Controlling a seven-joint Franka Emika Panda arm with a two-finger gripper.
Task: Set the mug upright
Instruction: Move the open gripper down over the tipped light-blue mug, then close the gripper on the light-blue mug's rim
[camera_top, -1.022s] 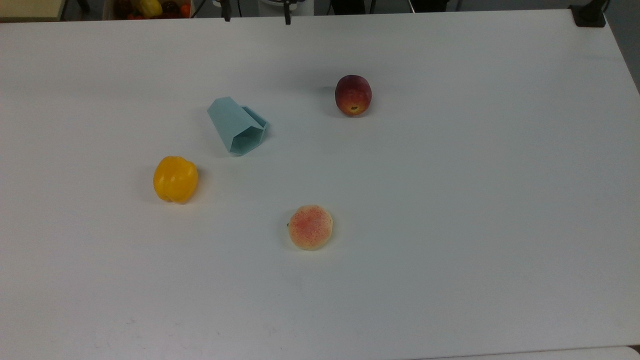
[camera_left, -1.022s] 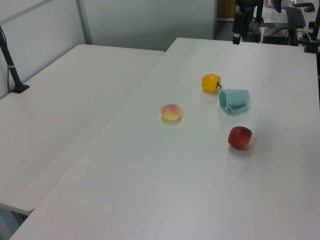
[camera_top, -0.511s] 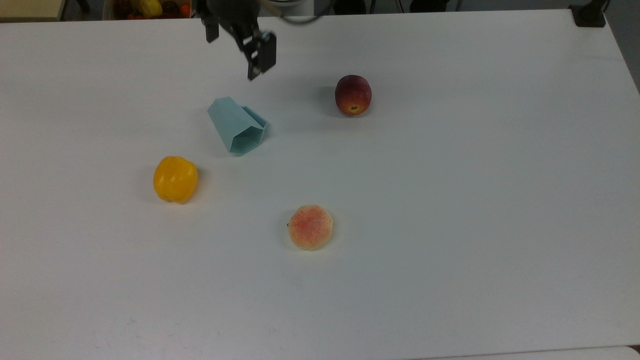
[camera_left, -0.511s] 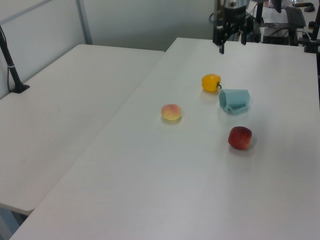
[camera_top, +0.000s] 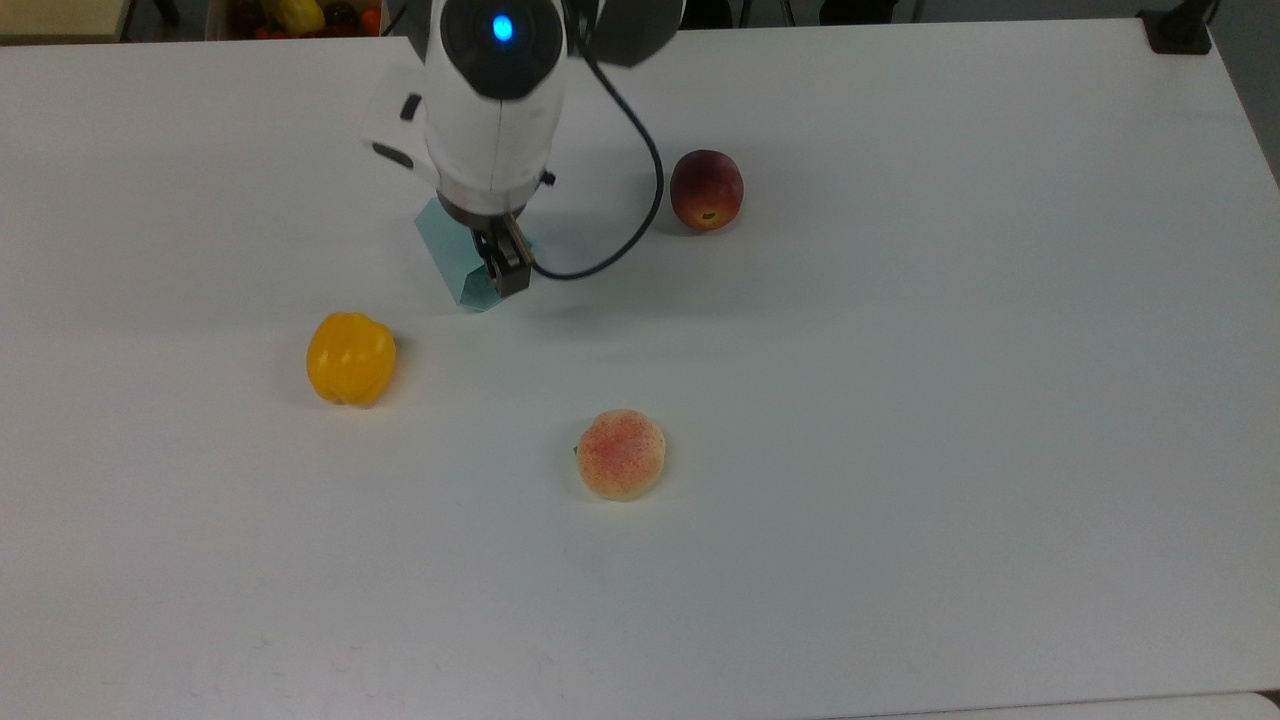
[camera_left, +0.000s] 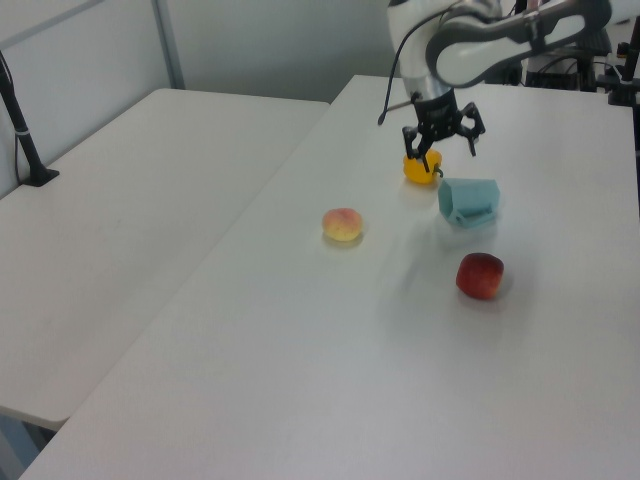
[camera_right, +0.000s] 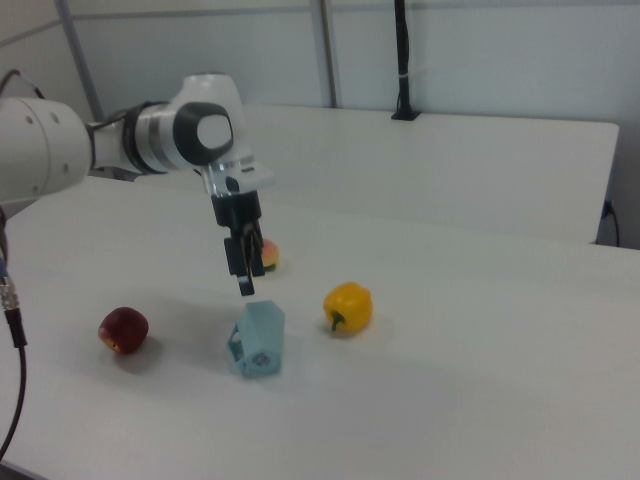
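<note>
While mug (camera_left: 468, 201) lies tipped — tool (camera_left: 441, 139) hovers, spread.

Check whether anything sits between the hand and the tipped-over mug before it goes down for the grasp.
Nothing visible does. The hand hangs just above the mug, which lies on its side, with only air between them. The yellow pepper and red apple sit off to the sides.
</note>
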